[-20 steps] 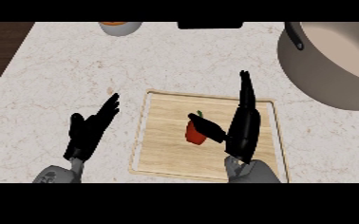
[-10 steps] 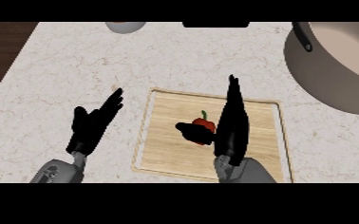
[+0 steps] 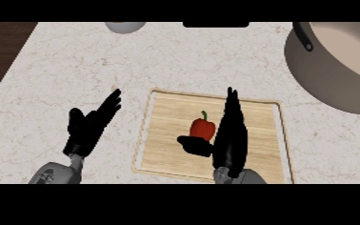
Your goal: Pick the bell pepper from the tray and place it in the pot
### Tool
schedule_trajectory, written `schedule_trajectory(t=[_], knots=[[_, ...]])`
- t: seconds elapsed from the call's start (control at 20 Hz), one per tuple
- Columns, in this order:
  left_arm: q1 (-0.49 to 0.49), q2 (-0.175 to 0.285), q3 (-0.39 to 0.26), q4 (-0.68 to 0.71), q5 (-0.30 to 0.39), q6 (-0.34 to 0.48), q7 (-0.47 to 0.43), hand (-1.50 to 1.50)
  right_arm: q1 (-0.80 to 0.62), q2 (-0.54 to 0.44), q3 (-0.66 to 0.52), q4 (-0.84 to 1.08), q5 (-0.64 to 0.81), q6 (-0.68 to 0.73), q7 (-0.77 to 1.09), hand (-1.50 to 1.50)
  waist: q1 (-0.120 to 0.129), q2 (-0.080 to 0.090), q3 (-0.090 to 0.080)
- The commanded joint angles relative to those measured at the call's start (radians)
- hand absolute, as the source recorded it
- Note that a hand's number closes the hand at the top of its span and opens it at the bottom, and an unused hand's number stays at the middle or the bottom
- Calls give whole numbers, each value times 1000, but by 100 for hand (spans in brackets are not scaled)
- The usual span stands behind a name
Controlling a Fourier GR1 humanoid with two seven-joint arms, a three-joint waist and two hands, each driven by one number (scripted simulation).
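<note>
Soft, even light covers the pale counter [image 3: 84, 66], bright from its left edge to its right. Shadows are faint, with only thin shading along the rim of the tray [image 3: 167, 124]. The pot [image 3: 301, 62] at the counter's right edge has a darker grey wall and a lighter inside.

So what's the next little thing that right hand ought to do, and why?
Probably draw back further from the bell pepper. The right hand stands edge-on beside it on the tray, fingers straight, thumb below the pepper, so nothing is gripped yet, and the pot waits at the upper right.
</note>
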Motion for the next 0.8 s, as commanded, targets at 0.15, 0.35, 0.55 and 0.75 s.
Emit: schedule_trajectory(t=[0.15, 0.35, 0.55, 0.75], knots=[[10, -13, 26, 9, -42, -18, -14, 0, 190, 1, 6, -141, 69, -7, 38, -150, -7, 0, 0], [-48, -42, 50, -9, -37, -16, 56, 0, 193, 5, 18, -48, -71, -151, -133, -150, -1, 3, 1], [27, -24, 57, 7, -53, -59, -20, 0, 171, 5, 32, -92, -140, -223, -205, -150, 3, 2, 1], [-12, -56, 73, 76, -67, -61, -37, 0, 159, 5, 8, -102, -257, -257, -291, -150, -1, 3, 1]])
